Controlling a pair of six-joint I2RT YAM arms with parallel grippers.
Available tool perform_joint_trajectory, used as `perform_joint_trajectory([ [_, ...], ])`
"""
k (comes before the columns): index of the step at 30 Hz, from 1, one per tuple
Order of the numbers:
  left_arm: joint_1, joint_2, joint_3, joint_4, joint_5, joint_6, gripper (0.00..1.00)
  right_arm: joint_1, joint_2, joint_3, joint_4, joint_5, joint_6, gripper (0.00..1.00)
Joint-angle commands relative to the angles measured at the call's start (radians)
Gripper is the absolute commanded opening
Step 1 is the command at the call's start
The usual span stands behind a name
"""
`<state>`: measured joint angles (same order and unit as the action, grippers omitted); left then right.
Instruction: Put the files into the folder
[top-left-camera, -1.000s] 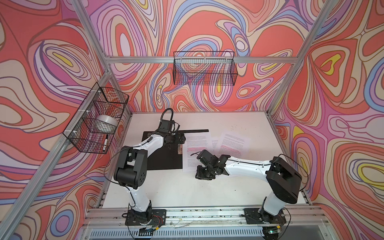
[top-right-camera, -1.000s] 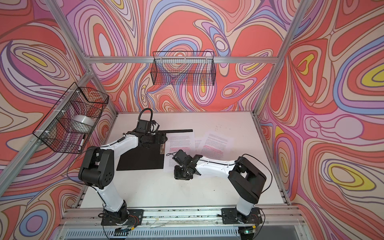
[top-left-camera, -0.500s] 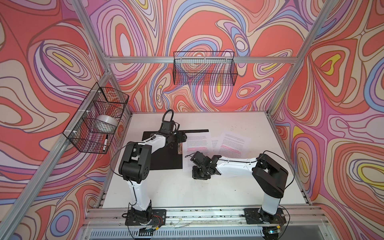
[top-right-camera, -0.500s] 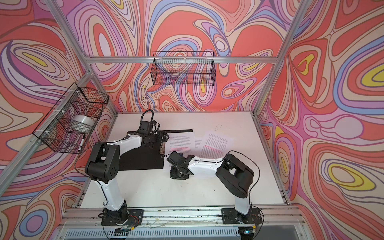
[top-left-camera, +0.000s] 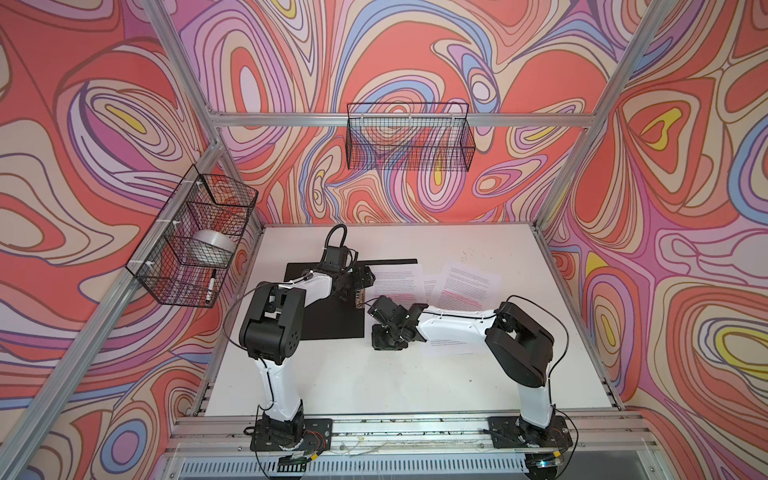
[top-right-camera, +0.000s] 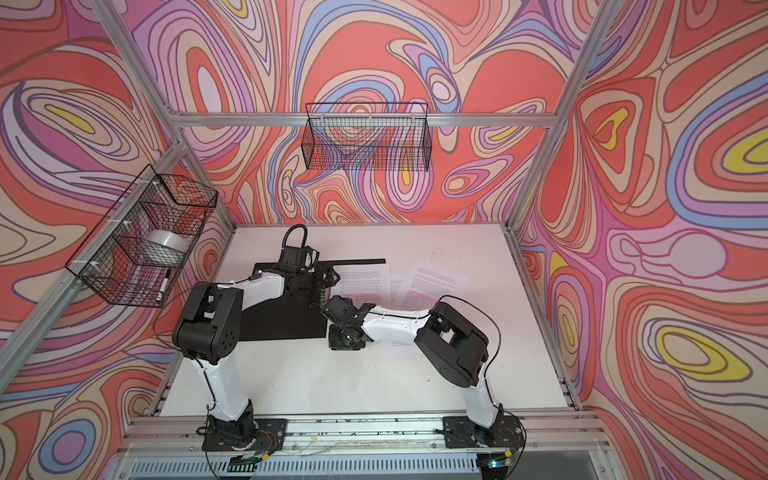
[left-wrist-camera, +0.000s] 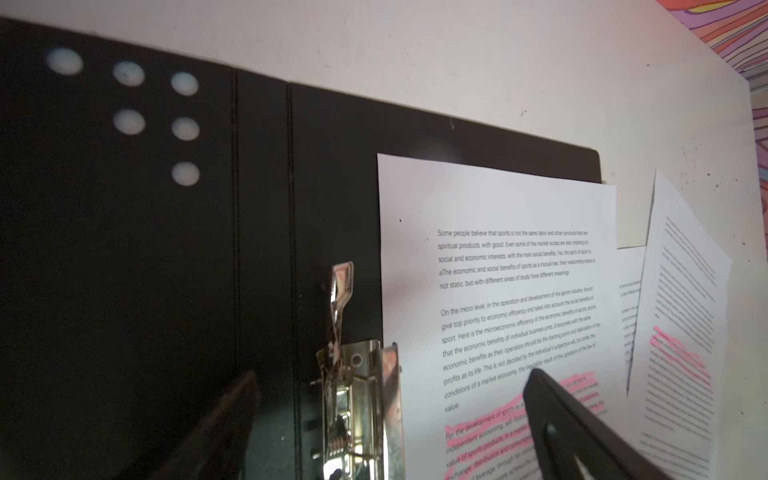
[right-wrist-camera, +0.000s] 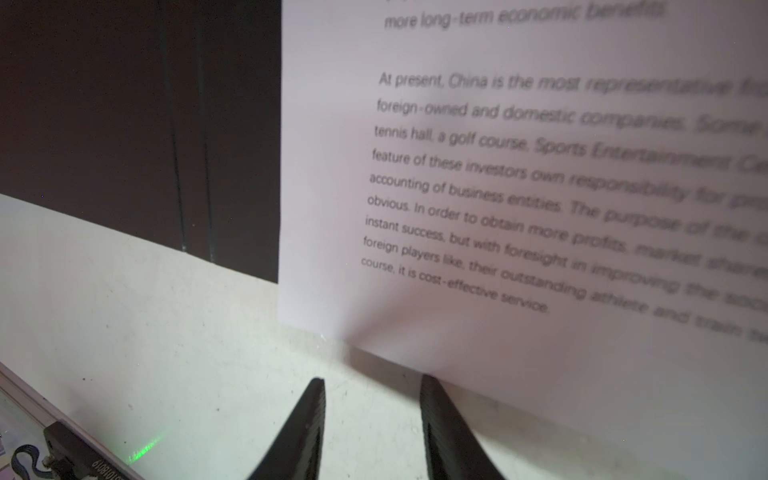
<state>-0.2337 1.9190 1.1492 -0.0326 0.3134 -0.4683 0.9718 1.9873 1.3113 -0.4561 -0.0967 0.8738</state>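
Mid-frame in both top views, files (top-left-camera: 399, 282) lie on and beside the right half of the open folder (top-left-camera: 332, 324); right gripper (right-wrist-camera: 370, 380) parted, empty, one fingertip (right-wrist-camera: 432, 390) at a sheet's edge; left gripper (left-wrist-camera: 392, 374) spread wide, straddling the clip (left-wrist-camera: 357, 374)

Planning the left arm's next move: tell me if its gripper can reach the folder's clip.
Likely yes: the open left gripper hangs over the clip, nothing covers it; a sheet lies beside it.

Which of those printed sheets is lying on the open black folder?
The straight sheet right beside the metal clip, covering the folder's inner side. The tilted sheet lies farther out, on the white table.
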Motion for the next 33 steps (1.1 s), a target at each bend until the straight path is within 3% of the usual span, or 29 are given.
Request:
perform_joint_trajectory([
  [1, 0.004, 0.014, -0.014, -0.008, 0.022, -0.017, 1.00, -0.010, 0.051, 0.002, -0.050, 0.026, -0.030, 0.42],
  [7, 0.005, -0.049, -0.004, -0.051, -0.021, 0.029, 1.00, -0.018, 0.025, 0.041, -0.097, 0.033, -0.057, 0.49],
  [13, 0.005, -0.200, 0.157, -0.357, -0.166, 0.115, 1.00, -0.029, -0.184, 0.025, -0.249, 0.153, -0.065, 0.55],
  [18, -0.018, -0.300, 0.230, -0.435, -0.154, 0.139, 1.00, -0.082, -0.346, -0.025, -0.339, 0.196, -0.034, 0.63],
  [21, -0.084, -0.316, 0.269, -0.459, -0.146, 0.182, 1.00, -0.126, -0.450, -0.089, -0.354, 0.217, -0.010, 0.68],
  [24, -0.175, -0.287, 0.286, -0.451, -0.060, 0.230, 1.00, -0.221, -0.545, -0.175, -0.415, 0.229, 0.046, 0.75],
  [28, -0.314, -0.156, 0.392, -0.563, 0.060, 0.256, 1.00, -0.360, -0.688, -0.321, -0.424, 0.199, 0.065, 0.79],
  [33, -0.458, -0.034, 0.421, -0.549, 0.097, 0.265, 0.99, -0.530, -0.838, -0.476, -0.421, 0.132, 0.067, 0.84],
])
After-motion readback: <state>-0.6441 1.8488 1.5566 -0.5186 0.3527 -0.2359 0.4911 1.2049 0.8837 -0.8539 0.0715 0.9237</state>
